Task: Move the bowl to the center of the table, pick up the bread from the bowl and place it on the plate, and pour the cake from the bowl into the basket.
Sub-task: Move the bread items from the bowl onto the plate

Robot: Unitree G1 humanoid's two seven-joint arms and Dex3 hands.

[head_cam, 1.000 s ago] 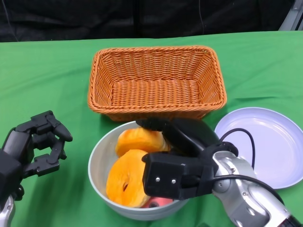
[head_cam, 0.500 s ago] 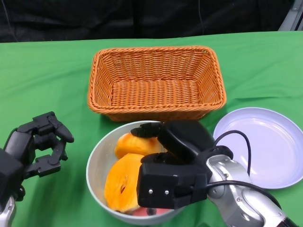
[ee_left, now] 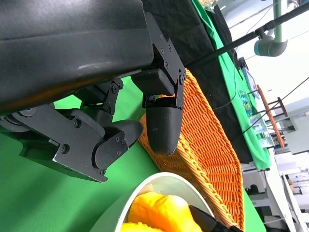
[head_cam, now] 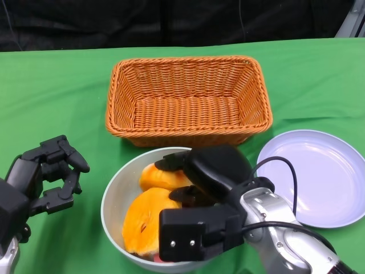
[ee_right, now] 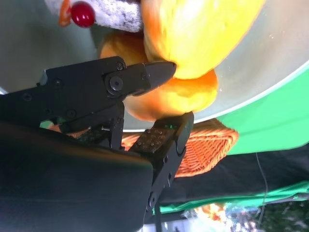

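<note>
A pale bowl (head_cam: 114,194) stands just in front of the wicker basket (head_cam: 188,97). It holds two orange breads: a large one (head_cam: 142,220) tilted on edge and a smaller one (head_cam: 157,177) behind it. The right wrist view shows the cake (ee_right: 104,12), white with a red cherry, under the large bread (ee_right: 203,34). My right hand (head_cam: 214,171) reaches into the bowl with its fingers apart around the smaller bread (ee_right: 183,94), touching it. My left hand (head_cam: 48,177) hovers left of the bowl, fingers bent and nearly closed, holding nothing. The lilac plate (head_cam: 319,177) lies to the right.
The basket is empty and sits close behind the bowl's far rim. Green cloth covers the table, with a dark backdrop behind it. The left wrist view shows the basket (ee_left: 212,145) beside the bowl's rim (ee_left: 145,186). Bare cloth lies left of the basket and around my left hand.
My right hand has sunk lower and nearer into the bowl, its fingers closing in on the smaller bread. The bowl has slid slightly left and the large bread tilts more. My left hand has barely moved.
</note>
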